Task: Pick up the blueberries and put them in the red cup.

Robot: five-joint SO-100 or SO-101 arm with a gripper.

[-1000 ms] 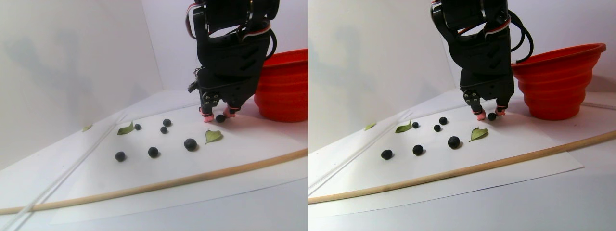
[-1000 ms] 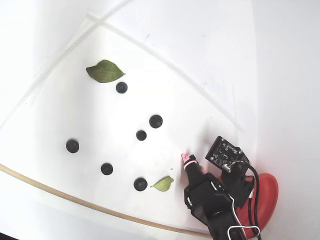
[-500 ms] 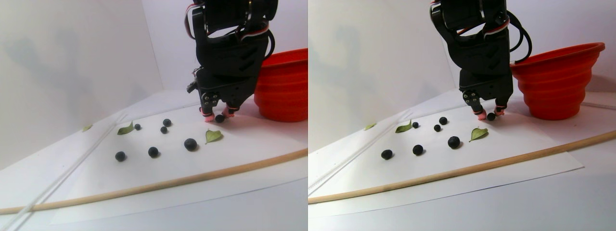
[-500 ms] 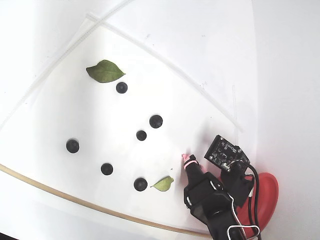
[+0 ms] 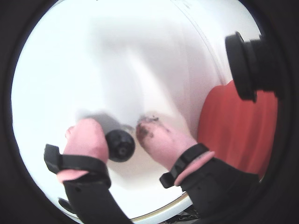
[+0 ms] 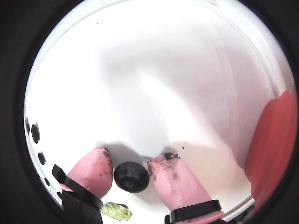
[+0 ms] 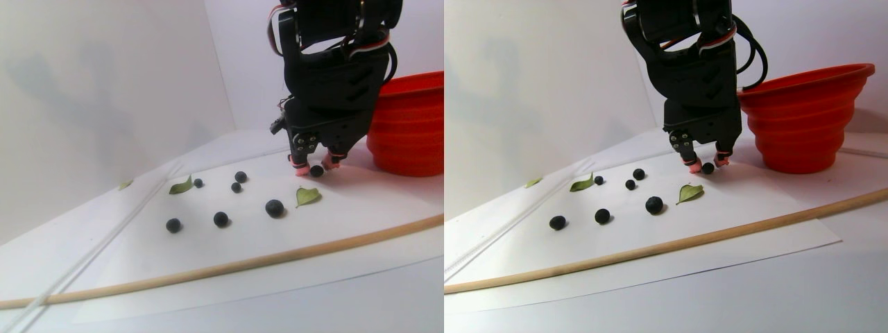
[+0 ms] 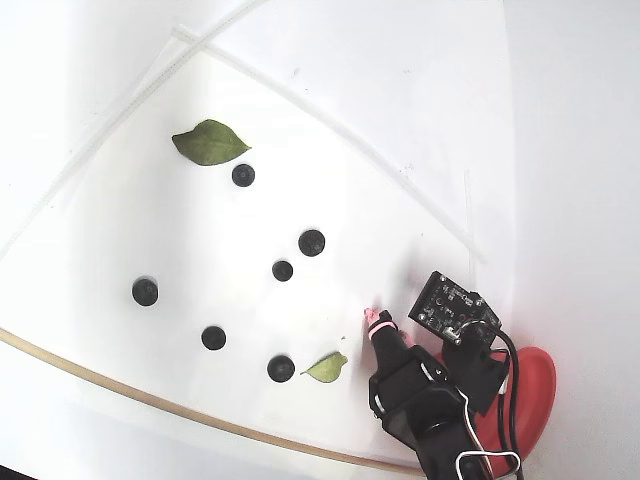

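Beside the cup (image 7: 409, 125), my pincer (image 6: 131, 168) stands low over the worktop (image 8: 420, 90), its pink tips (image 5: 88, 140) narrowed around one berry (image 6: 131, 176), touching or nearly so. Six more berries (image 8: 311, 242) lie farther from the cup, among leaves (image 8: 210, 143). I judge a hard squeeze could burst it, a loose one let it roll away. I cannot see inside the cup.

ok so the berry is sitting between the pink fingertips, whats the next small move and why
Probably close the gripper a little more before lifting. In both wrist views the blueberry sits between the pink fingertips, touching or nearly touching one, with a sliver of gap at the other, and it looks still down on the white sheet. Once pinched, lift and swing to the red cup close by.
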